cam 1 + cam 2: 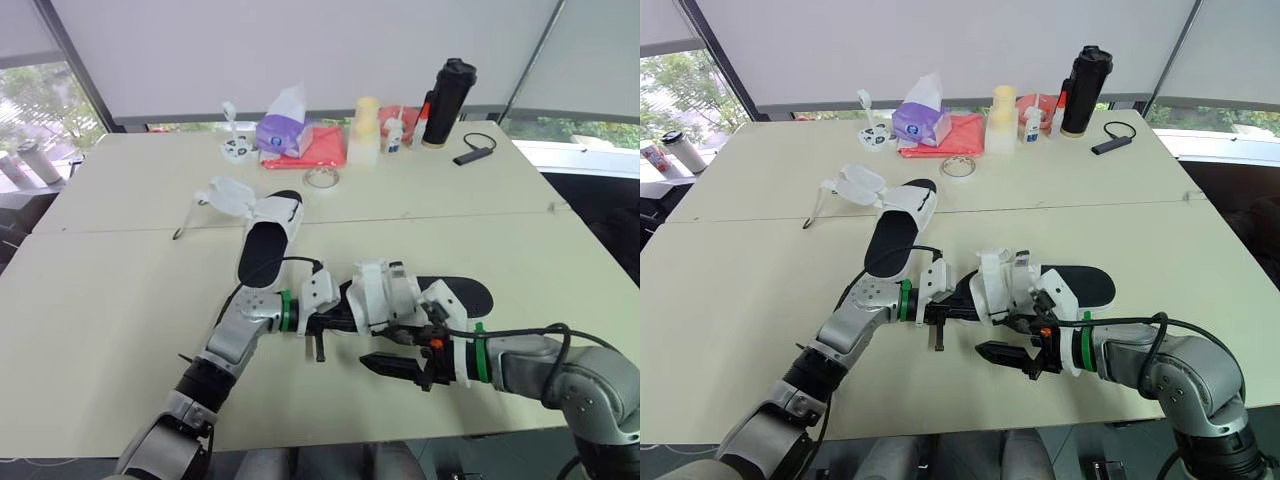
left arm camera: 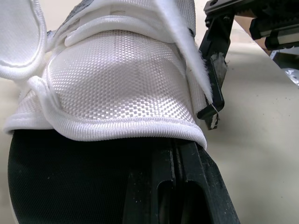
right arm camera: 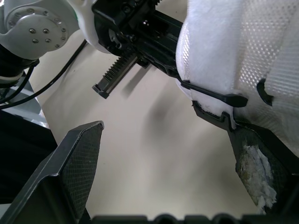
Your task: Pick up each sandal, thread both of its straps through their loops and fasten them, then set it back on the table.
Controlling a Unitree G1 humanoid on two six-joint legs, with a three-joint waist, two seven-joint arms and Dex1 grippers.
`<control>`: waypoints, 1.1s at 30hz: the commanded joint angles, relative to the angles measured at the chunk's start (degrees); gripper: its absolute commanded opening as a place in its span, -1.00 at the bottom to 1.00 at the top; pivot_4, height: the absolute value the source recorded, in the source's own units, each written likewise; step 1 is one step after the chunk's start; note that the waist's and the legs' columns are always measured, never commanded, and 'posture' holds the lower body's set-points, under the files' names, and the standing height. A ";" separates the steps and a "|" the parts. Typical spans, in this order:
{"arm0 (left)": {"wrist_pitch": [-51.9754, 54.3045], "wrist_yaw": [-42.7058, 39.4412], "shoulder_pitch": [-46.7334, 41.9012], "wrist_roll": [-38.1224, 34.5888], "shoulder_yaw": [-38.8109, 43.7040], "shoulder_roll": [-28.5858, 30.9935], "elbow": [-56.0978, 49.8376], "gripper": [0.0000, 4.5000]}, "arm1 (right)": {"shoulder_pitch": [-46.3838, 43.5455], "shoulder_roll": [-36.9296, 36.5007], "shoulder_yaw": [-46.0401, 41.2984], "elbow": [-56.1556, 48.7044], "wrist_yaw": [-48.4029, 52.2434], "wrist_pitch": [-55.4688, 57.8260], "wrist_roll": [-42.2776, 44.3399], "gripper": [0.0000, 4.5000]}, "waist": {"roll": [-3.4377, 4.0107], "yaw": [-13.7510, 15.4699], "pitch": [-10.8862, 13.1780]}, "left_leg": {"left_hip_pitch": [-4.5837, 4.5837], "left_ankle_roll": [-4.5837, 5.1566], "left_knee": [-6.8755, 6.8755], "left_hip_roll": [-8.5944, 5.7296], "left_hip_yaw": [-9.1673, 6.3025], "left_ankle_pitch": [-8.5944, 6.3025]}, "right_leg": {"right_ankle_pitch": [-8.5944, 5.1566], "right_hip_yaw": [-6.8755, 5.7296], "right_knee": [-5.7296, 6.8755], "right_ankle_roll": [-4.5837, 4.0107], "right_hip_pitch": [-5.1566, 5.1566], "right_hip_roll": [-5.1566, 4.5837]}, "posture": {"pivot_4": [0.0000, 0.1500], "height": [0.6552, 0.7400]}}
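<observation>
While the left gripper [image 1: 322, 322] pinches narrow on the left end of the near sandal [image 1: 385, 295], mid-table [image 1: 120, 290], the right gripper [image 1: 382, 350] stands wide open, one finger beside the white strap [image 3: 210, 46]. Far sandal [image 1: 268, 238] lies unfastened. Risk: right closes beside the strap and misses; a hard pull twists the sandal from the thin pinch.

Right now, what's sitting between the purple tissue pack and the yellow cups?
A folded red cloth lies between the purple tissue pack and the yellow cups; both eye views show it.
</observation>
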 commanded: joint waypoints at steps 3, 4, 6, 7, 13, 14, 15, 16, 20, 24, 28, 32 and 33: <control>0.46 -0.20 0.76 0.82 -1.48 -0.43 0.41 -1.00 | -2.31 -0.92 -0.90 -2.20 0.33 -1.81 1.46 0.99 | 0.00 0.01 0.00 | 0.00 0.00 0.00 0.00 0.01 0.00 | 0.00 0.00 0.00 0.00 0.00 0.00 | 1.00 1.00; 0.40 -0.20 0.73 0.90 -1.52 -0.45 0.44 -1.00 | -2.30 -1.19 -0.56 -1.90 0.39 -1.64 1.25 0.99 | 0.00 0.02 0.00 | 0.00 0.00 0.00 0.00 0.01 0.00 | 0.00 0.00 0.00 0.00 0.00 0.00 | 1.00 1.00; 0.42 -0.18 0.70 0.90 -1.50 -0.51 0.43 -1.00 | -2.46 -1.28 -0.26 -1.23 0.16 -1.25 1.24 0.99 | 0.00 0.02 0.00 | 0.00 0.00 0.00 0.00 0.01 0.00 | 0.00 0.00 0.00 0.00 0.00 0.00 | 1.00 1.00; 0.38 -0.14 0.67 0.92 -1.48 -0.53 0.46 -1.00 | -2.66 -1.14 -0.24 -0.65 -0.07 -0.79 1.47 0.99 | 0.00 0.02 0.00 | 0.00 0.00 0.00 0.00 0.01 0.00 | 0.00 0.00 0.00 0.00 0.00 0.00 | 1.00 1.00; 0.42 0.14 0.89 0.93 -1.36 -0.46 0.17 -1.00 | -3.82 -0.52 -0.40 1.98 -0.91 0.86 2.50 0.17 | 0.00 0.01 0.00 | 0.01 0.00 0.00 0.00 0.01 0.00 | 0.00 0.00 0.00 0.00 0.01 0.00 | 1.00 1.00; 0.49 0.16 0.92 0.92 -1.35 -0.45 0.10 -1.00 | -3.99 -0.58 -0.27 2.21 -0.97 1.15 2.60 -0.07 | 0.00 0.01 0.00 | 0.01 0.00 0.00 0.00 0.01 0.00 | 0.00 0.00 0.00 0.00 0.00 0.00 | 1.00 1.00; 0.53 0.17 0.95 0.90 -1.34 -0.45 0.06 -1.00 | -4.15 -0.48 -0.29 2.49 -1.17 1.68 2.92 -0.28 | 0.00 0.01 0.00 | 0.01 0.00 0.00 0.00 0.01 0.00 | 0.00 0.00 0.00 0.00 0.00 0.00 | 1.00 1.00; 0.55 0.17 0.95 0.89 -1.34 -0.45 0.04 -1.00 | -4.26 -0.40 -0.33 2.67 -1.33 2.03 3.15 -0.53 | 0.00 0.01 0.00 | 0.01 0.00 -0.01 0.00 0.00 0.00 | 0.00 0.00 0.00 0.00 0.00 0.00 | 1.00 1.00; 0.54 0.24 0.95 0.89 -1.30 -0.51 0.06 -1.00 | -4.82 0.25 -0.77 3.06 -1.62 3.29 4.09 -1.00 | 0.00 -0.10 0.00 | 0.03 0.00 -0.01 0.00 0.01 0.00 | 0.00 0.00 0.03 0.00 0.01 0.01 | 1.00 1.00; 0.46 0.32 0.93 0.93 -1.24 -0.58 0.14 -1.00 | -4.70 0.44 -1.00 2.97 -1.82 4.05 4.44 -1.00 | 0.00 -0.08 0.00 | 0.05 0.00 -0.01 0.00 0.01 0.00 | 0.00 0.00 0.07 0.00 0.01 0.01 | 1.00 1.00; 0.51 0.39 0.98 0.92 -1.22 -0.63 0.08 -1.00 | -4.28 0.43 -1.08 2.85 -1.81 4.69 4.66 -1.00 | 0.00 -0.08 0.00 | 0.05 0.00 -0.01 0.00 0.01 0.00 | 0.00 0.00 0.07 0.00 0.01 0.01 | 1.00 1.00; 0.49 0.41 0.94 0.95 -1.22 -0.63 0.13 -1.00 | -3.92 0.16 -1.29 2.85 -1.55 5.66 5.17 -1.00 | 0.00 -0.07 0.00 | 0.05 0.00 -0.01 0.00 0.01 0.00 | 0.00 0.00 0.07 0.00 0.01 0.01 | 1.00 1.00; 0.51 0.43 0.95 0.93 -1.20 -0.65 0.12 -1.00 | -3.84 0.04 -1.21 2.75 -1.48 5.54 5.01 -1.00 | 0.01 -0.07 0.00 | 0.05 0.00 -0.01 0.00 0.01 0.00 | 0.00 0.00 0.07 0.00 0.01 0.01 | 1.00 1.00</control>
